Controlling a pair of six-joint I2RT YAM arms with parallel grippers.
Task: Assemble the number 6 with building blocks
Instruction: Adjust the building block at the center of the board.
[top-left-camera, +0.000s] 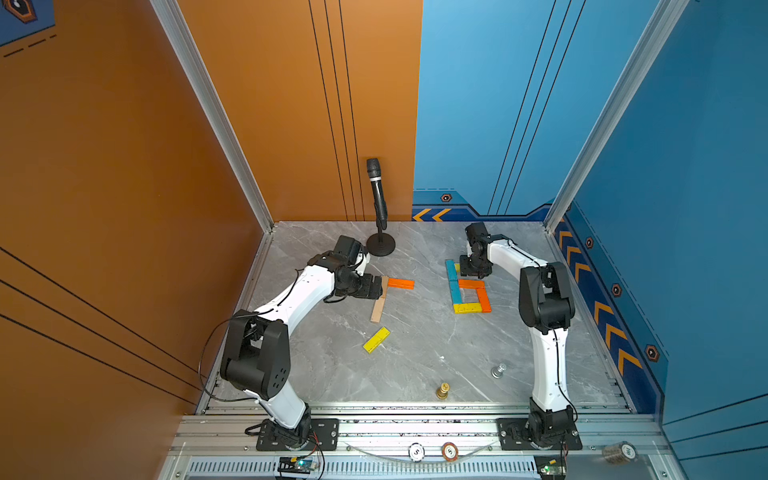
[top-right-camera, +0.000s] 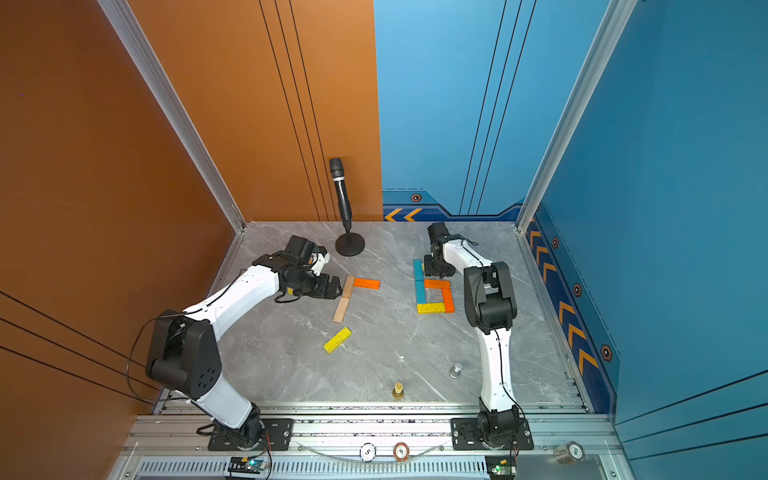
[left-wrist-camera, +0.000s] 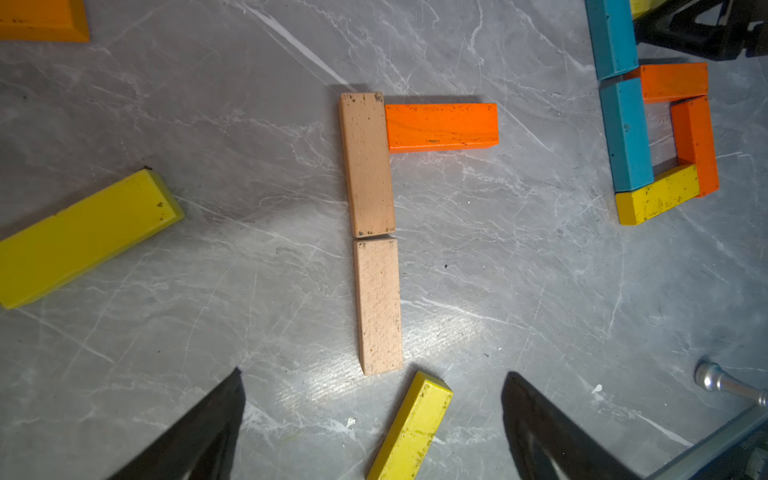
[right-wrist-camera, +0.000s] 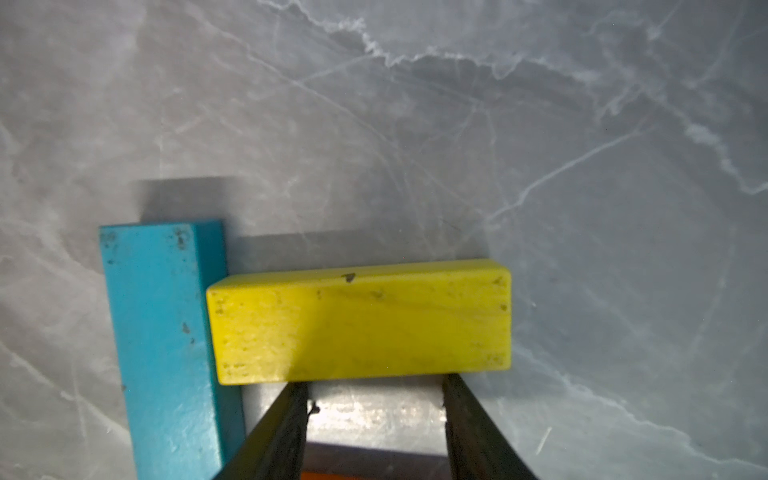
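The building blocks lie in two groups in both top views. On the right, blue blocks (top-left-camera: 453, 282), orange blocks (top-left-camera: 483, 299) and a yellow block (top-left-camera: 467, 308) form a closed loop with a blue stem. My right gripper (right-wrist-camera: 374, 388) is at the stem's far end, open. Its tips touch the long side of a yellow block (right-wrist-camera: 361, 320) lying beside the blue block (right-wrist-camera: 162, 332). To the left, two tan blocks (left-wrist-camera: 374, 232) lie end to end with an orange block (left-wrist-camera: 440, 126) beside the far one. My left gripper (left-wrist-camera: 374, 378) is wide open over them, holding nothing.
Loose yellow blocks (left-wrist-camera: 411, 428) (left-wrist-camera: 83, 237) lie near the left gripper. A microphone on a round stand (top-left-camera: 380, 208) is at the back. A gold chess piece (top-left-camera: 443, 390) and a silver one (top-left-camera: 498, 370) stand near the front rail. Walls close three sides.
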